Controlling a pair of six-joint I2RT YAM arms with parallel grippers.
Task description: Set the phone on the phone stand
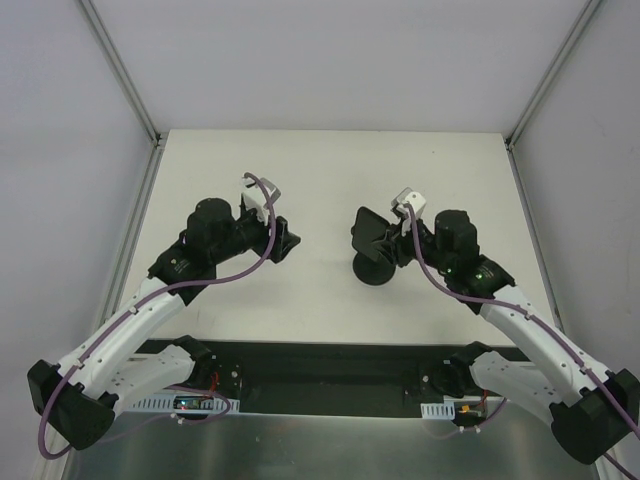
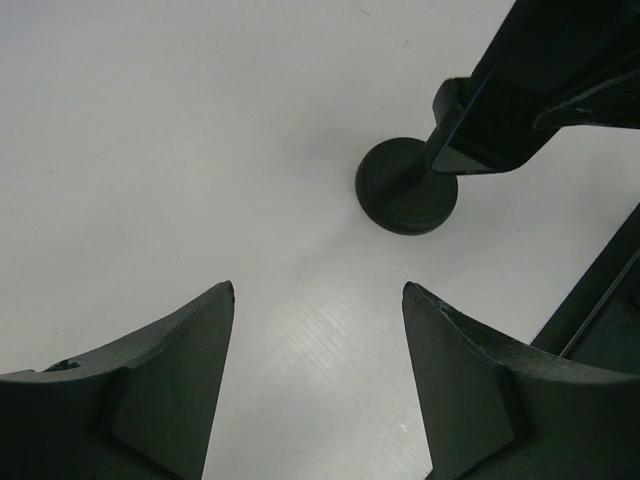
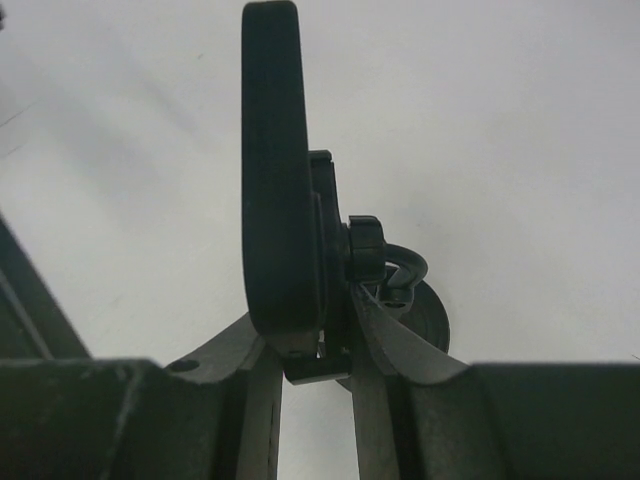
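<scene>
The phone point(image 3: 280, 170) is a black slab seen edge-on and upright in the right wrist view. Its back lies against the cradle of the phone stand point(image 3: 333, 250), and its lower end sits just above the cradle's bottom lip. My right gripper point(image 3: 312, 345) is shut on the phone's lower end, one finger on its front and the other behind the cradle. From above, the phone point(image 1: 369, 228) stands over the stand's round base point(image 1: 375, 271), with the right gripper point(image 1: 392, 244) beside it. My left gripper point(image 1: 290, 243) hangs open and empty to the left, apart from the stand. Its wrist view shows the left gripper point(image 2: 319, 290) over bare table, the stand's base point(image 2: 407, 187) ahead.
The white table point(image 1: 330, 170) is walled by white panels at the back and both sides. A black strip point(image 1: 330, 365) with the arm bases runs along the near edge. The dark edge of that strip point(image 2: 590, 300) shows at the right of the left wrist view.
</scene>
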